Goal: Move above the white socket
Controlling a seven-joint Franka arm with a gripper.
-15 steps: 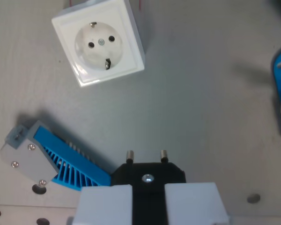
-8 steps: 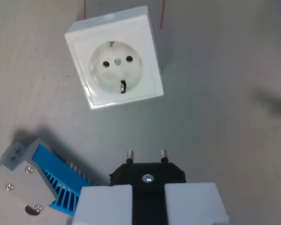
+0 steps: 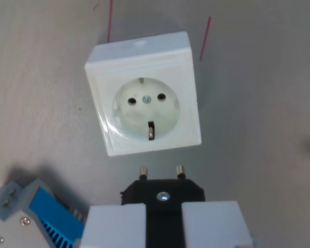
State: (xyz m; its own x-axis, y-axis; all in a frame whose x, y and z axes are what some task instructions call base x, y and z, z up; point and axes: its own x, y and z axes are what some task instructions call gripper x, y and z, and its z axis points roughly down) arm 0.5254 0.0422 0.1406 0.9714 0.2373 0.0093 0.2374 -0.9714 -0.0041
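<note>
Wrist view. The gripper [image 3: 164, 219] is clamped on a black plug [image 3: 163, 192], white fingers [image 3: 116, 225] on either side of it, two metal pins pointing toward the top of the view. The white socket [image 3: 144, 101] sits on the grey table [image 3: 258, 103] just beyond the pin tips, near the middle of the view and slightly to the wrist view's left of the plug's centre.

Risks, as judged from here:
- The socket is rotated relative to the plug: its two holes run on a slant, while the pins sit level across the view. Centring without correcting the twist would leave the pins off the holes.
- Height above the socket cannot be read from this single view; coming too low while travelling could knock the socket sideways, since nothing visibly fixes it down.

Hidden or unclear:
- The plug's rear and any cable are covered by the fingers.
- A grey and blue part [image 3: 36, 214] at lower left is cut off by the edge; possibly a connector housing, not certain.
- Two thin red lines [image 3: 205, 39] behind the socket: wires or markings, cannot tell.
</note>
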